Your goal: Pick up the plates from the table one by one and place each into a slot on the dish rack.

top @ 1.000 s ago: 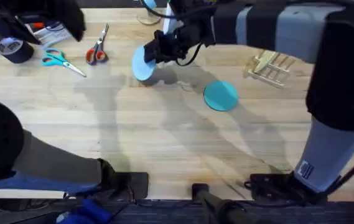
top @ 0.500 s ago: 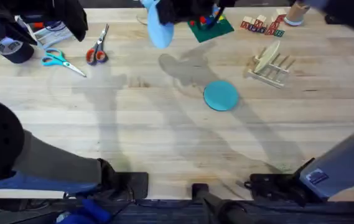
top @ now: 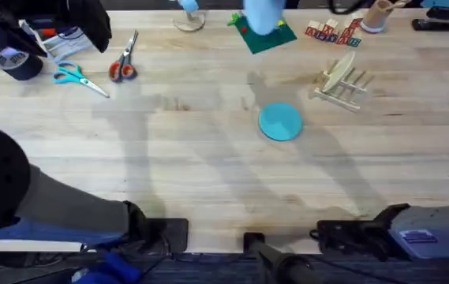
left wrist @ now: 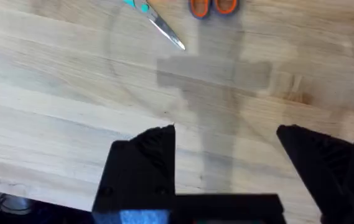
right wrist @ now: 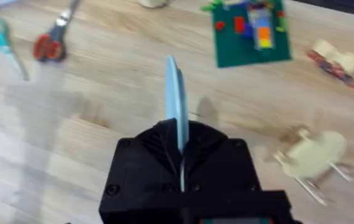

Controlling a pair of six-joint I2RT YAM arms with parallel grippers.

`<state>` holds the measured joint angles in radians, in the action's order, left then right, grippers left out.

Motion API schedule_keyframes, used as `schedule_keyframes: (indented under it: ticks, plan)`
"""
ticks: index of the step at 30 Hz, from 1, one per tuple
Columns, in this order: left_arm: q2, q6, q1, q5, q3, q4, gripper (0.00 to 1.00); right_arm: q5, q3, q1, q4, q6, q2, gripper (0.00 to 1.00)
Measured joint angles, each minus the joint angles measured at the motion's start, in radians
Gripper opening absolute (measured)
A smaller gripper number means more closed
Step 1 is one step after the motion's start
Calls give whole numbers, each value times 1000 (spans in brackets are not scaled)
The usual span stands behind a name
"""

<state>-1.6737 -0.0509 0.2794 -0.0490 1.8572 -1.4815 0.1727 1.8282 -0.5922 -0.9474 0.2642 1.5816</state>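
Your left hand [left wrist: 226, 155] hangs open over bare light wood desk [left wrist: 71, 93], its black fingers spread wide, with teal-handled scissors [left wrist: 158, 22] and orange-handled scissors [left wrist: 213, 6] lying beyond the fingertips. Your right hand [right wrist: 180, 155] is clamped on the pale sky-blue round plate [right wrist: 177, 102], held edge-on and upright above the desk. The darker teal round plate [top: 280, 121] lies flat on the desk. The small natural-wood dish rack [right wrist: 310, 155], with a cream plate in it, sits just beside and below that hand.
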Motion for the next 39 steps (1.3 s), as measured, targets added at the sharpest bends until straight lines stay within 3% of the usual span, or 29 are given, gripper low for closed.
schedule_keyframes:
  ticks: [9, 19, 30, 39]
  plan:
    - [0, 0, 0, 0, 0, 0, 994, 171, 0, 2, -158, 71, -108, 31]
    - [0, 0, 0, 0, 0, 0, 994, 306, 0, 74, -333, 329, -221, 31]
    - [0, 0, 0, 0, 0, 0, 993, 350, 3, 230, -542, 595, -251, 31]
    - [0, 0, 0, 0, 0, 0, 993, 359, 3, 251, -664, 717, -251, 31]
